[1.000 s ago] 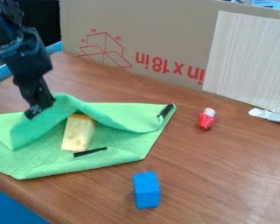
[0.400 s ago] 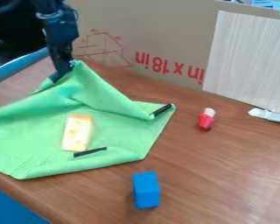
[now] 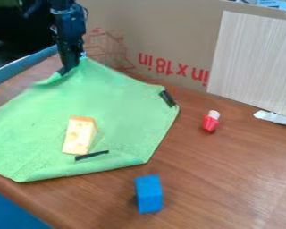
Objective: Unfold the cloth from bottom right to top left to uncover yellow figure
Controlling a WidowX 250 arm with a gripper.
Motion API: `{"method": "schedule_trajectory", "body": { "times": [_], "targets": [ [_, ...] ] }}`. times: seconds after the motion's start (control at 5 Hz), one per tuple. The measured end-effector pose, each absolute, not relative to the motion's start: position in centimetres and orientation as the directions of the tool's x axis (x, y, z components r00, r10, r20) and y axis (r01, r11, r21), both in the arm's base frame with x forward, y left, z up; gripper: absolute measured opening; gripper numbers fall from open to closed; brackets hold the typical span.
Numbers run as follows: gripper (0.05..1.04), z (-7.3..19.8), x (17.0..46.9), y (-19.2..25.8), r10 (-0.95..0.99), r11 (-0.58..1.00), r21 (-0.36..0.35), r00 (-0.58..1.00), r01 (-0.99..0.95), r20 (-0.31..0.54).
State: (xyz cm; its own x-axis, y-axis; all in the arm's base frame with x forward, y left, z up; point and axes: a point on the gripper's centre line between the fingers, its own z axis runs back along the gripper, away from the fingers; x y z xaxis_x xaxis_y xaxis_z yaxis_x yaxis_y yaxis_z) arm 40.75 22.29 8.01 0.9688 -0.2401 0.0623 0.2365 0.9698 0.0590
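Black two-finger robot gripper (image 3: 72, 68) at far left, pointing down.
Its jaws are closed on the far edge of the green fabric cloth (image 3: 107, 107).

Slanting overhead view, facing tabletop

One cloth (image 3: 118, 103); one cheese (image 3: 78, 137); one block (image 3: 148, 194); one red piece (image 3: 210, 125); two black strips (image 3: 167, 98).

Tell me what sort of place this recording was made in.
Probably a lab or workshop tabletop set up for robot trials: a wood-look table backed by a cardboard sheet, with a cheese-like wedge on a green cloth and a blue block beside the cloth as props.
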Motion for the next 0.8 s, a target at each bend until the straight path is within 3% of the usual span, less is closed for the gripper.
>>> {"method": "schedule_trajectory", "body": {
  "times": [0.4,0.6,0.8],
  "targets": [
    [0.056,8.3,41.6,24.6,-0.170,0.984,0.071,0.982,0.165,0.079],
    [0.078,7.1,41.5,24.9,-0.178,0.981,0.090,0.981,0.171,0.072],
    [0.207,5.9,41.0,24.9,-0.181,0.981,0.084,0.982,0.176,0.051]
  ]
}}
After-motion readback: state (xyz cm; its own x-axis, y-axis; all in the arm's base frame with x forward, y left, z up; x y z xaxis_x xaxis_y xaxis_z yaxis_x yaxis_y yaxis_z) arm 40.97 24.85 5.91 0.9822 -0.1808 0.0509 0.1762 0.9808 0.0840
